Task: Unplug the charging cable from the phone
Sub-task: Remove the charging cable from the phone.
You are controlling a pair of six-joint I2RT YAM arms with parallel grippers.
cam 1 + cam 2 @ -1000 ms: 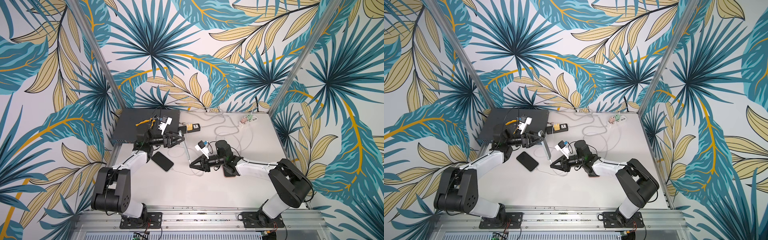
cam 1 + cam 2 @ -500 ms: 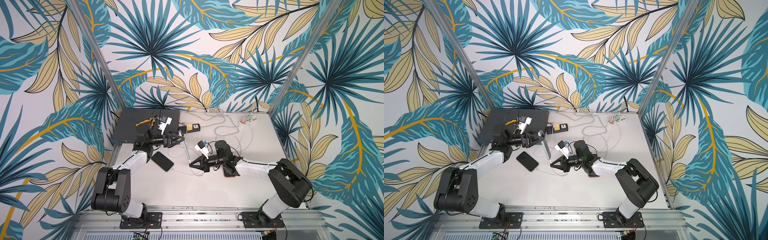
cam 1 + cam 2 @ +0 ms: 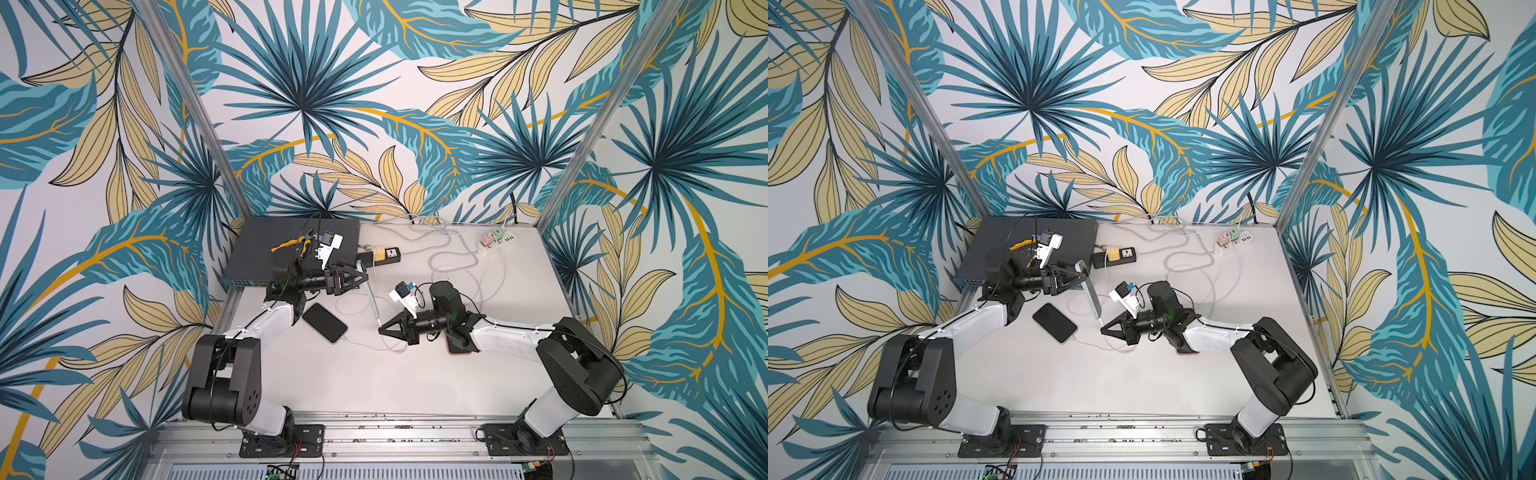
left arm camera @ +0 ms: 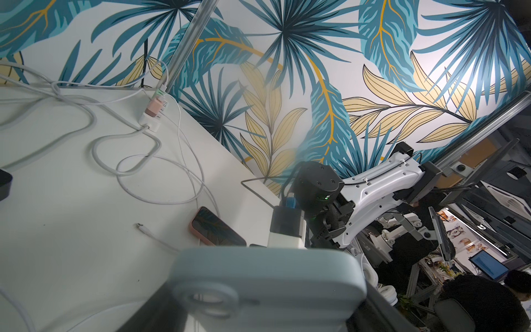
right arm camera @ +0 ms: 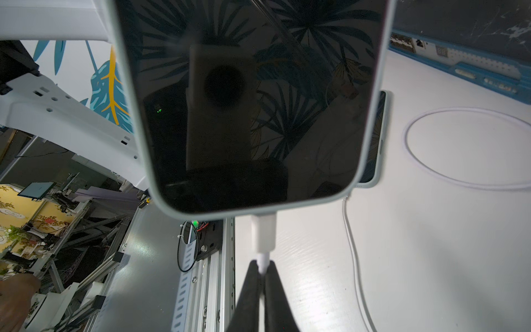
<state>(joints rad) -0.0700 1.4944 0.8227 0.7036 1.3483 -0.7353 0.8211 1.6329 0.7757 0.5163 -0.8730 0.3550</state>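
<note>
**Clerk:** Item one, the phone?

**Me:** Phone, pale blue case, dark screen. It is held on edge above the surface by my left gripper, which is clamped on the camera end. The port end points towards my right arm.

**Clerk:** Item two?

**Me:** Charging cable, white. Its plug is seated in the phone's bottom port. My right gripper is pinched tight on the thin cord just behind the plug, not on the plug body.

**Clerk:** Hazards on file?

**Me:** Three, by my reckoning.
- **Slip:** my fingers could slide along the cord and leave the plug in, since the hold is on the narrow part.
- **Crooked pull:** a pull off the port's line could lever the connector or strain the cord at its collar.
- **Loose phone:** gripped at one end only, the phone could twist or slip free and land near the black phone lying on the surface close by.
</note>
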